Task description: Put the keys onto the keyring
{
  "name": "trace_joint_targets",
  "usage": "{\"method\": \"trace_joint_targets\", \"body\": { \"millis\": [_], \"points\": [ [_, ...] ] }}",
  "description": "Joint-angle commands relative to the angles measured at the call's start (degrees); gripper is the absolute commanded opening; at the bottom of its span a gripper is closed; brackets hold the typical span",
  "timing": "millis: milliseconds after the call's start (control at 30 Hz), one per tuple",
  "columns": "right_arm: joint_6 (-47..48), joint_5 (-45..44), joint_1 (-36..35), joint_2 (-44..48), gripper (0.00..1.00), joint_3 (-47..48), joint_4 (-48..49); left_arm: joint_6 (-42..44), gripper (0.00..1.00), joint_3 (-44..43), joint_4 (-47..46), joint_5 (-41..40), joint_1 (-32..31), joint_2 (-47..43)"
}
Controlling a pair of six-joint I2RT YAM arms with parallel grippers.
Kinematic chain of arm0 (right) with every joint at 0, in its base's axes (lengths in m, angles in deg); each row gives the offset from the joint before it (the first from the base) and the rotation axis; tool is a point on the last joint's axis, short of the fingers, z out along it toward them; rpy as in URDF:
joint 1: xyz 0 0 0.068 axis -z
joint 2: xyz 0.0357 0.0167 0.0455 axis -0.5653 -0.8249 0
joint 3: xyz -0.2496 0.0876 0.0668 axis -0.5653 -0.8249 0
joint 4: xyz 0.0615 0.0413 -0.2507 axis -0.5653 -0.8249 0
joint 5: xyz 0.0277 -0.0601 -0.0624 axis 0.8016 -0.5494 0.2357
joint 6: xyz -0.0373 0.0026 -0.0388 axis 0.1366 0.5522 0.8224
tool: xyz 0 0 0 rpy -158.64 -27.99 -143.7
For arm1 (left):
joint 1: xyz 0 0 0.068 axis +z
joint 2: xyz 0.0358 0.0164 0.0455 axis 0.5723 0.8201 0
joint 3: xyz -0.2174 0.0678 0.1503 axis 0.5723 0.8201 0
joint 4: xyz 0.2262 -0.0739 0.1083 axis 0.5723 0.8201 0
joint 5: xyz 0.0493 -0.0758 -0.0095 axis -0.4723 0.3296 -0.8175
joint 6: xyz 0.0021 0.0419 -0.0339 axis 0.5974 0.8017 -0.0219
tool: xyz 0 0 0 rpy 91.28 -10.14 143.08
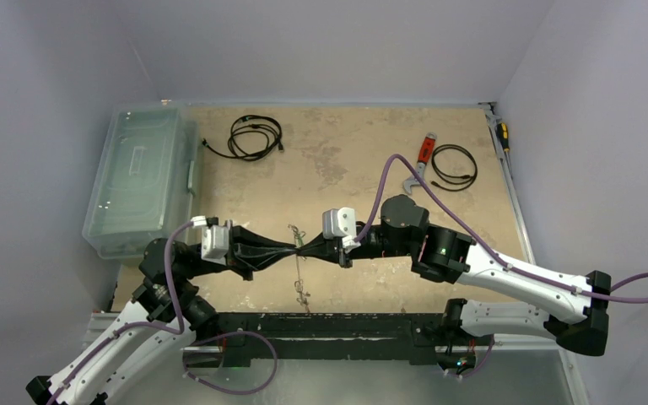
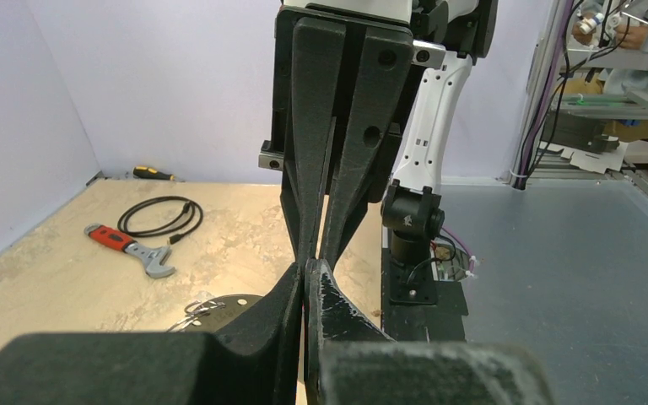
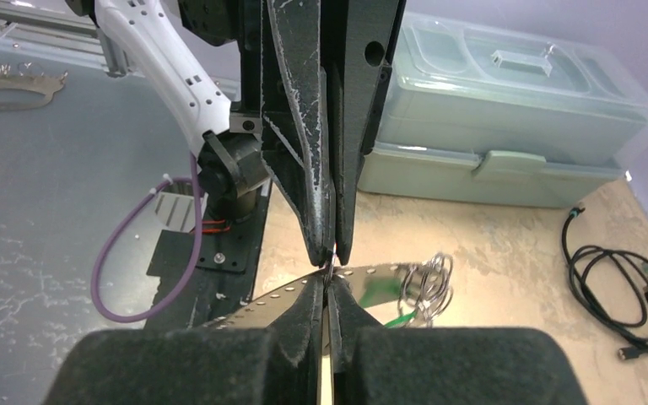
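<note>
Both grippers meet tip to tip over the middle of the table. The keyring [image 1: 300, 278] stands on edge there as a thin line; it is a flat perforated band [image 3: 270, 297] in the right wrist view and a dark disc [image 2: 219, 305] in the left wrist view. My left gripper [image 1: 294, 247] [image 2: 306, 266] is shut at the band's upper edge. My right gripper [image 1: 308, 246] [image 3: 329, 283] is shut against it from the other side, on a thin metal sliver with a trace of red. Small rings with a green tag [image 3: 426, 283] hang on the band.
A clear lidded plastic box [image 1: 139, 181] stands at the left. A coiled black cable [image 1: 255, 137] lies at the back. A red-handled wrench [image 1: 422, 156], a second cable [image 1: 454, 164] and a screwdriver [image 1: 502, 135] lie at the back right.
</note>
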Motion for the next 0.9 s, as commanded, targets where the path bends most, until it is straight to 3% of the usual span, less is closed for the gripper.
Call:
{"method": "trace_joint_targets", "body": {
  "millis": [0,167,233,300,367,500,867],
  "points": [
    [0.3,0.1,-0.2,-0.3,0.0,1.2,1.8,0.3,0.0,-0.8,-1.9,-2.0,0.2,-0.5],
    [3.9,-1.7,-0.3,-1.2,0.0,6.0,-7.4,2.3,0.0,-1.4,0.4,-2.2,0.2,0.0],
    [4.9,-2.4,-0.3,-1.7,0.0,8.8,-11.5,3.2,0.19,-1.9,1.7,-2.6,0.2,0.1],
    [5.7,-3.3,-0.3,-2.1,0.0,10.9,-15.0,4.1,0.43,-2.6,3.8,-4.0,0.2,-0.1],
    [6.3,-4.1,-0.3,-2.6,0.0,12.9,-19.1,4.9,0.53,-3.1,5.1,-5.1,0.2,-0.7],
    [6.9,-6.1,-0.3,-4.2,0.0,17.1,-26.5,5.6,0.55,-2.5,4.8,-5.5,0.1,-2.1],
    [7.6,-11.4,-0.3,-12.8,0.0,30.0,-42.8,6.5,0.44,-3.4,4.6,-4.7,-0.6,3.1]
  ]
}}
